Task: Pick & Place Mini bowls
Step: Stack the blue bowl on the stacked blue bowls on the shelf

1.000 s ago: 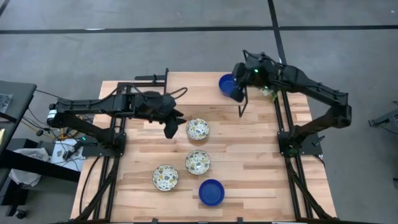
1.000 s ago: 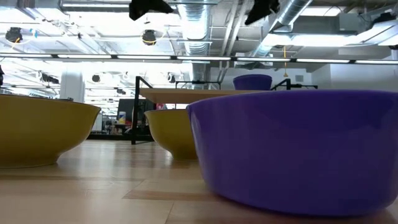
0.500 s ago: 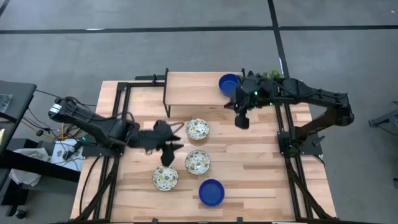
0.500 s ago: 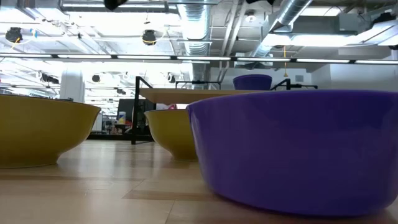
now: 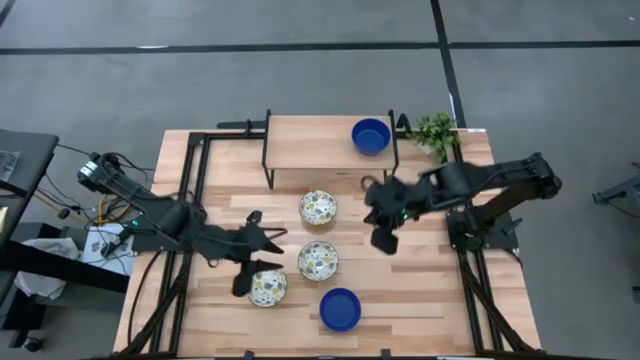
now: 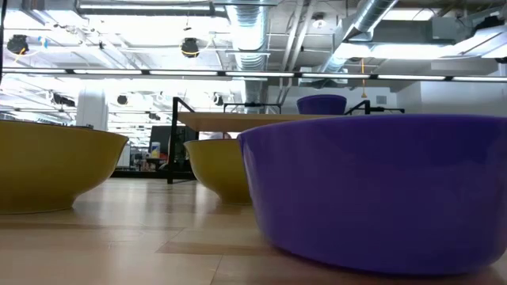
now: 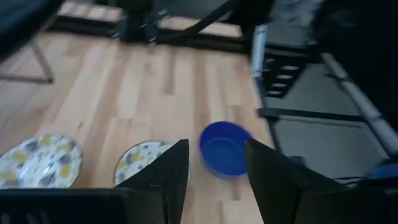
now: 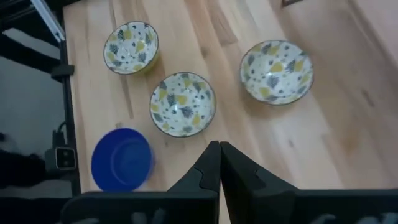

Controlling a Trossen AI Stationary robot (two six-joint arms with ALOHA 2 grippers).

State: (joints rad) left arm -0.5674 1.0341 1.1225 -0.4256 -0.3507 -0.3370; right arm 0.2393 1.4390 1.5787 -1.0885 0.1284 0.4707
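Note:
Three cream bowls with speckled patterns sit on the table in the high view: one far (image 5: 318, 208), one in the middle (image 5: 318, 260), one near-left (image 5: 266, 287). A blue bowl (image 5: 340, 309) rests near the near edge, and a second blue bowl (image 5: 370, 135) stands on a raised wooden shelf. My left gripper (image 5: 243, 282) is open, just beyond the near-left patterned bowl; in its wrist view the fingers (image 7: 217, 163) frame the near blue bowl (image 7: 225, 148). My right gripper (image 5: 381, 242) is shut, hanging right of the middle patterned bowl (image 8: 183, 102).
A small green potted plant (image 5: 435, 131) stands at the far right corner beside the shelf (image 5: 320, 135). Black frame rails run along both table sides. Bare wood lies right of the bowls. In the low view the near blue bowl (image 6: 380, 190) fills the foreground; no gripper shows there.
My left gripper has swung from beside the far patterned bowl toward the near edge, ending by the near-left patterned bowl. My right gripper has drawn away from the blue bowl on the shelf toward the table's middle and near edge. That bowl stays on the shelf.

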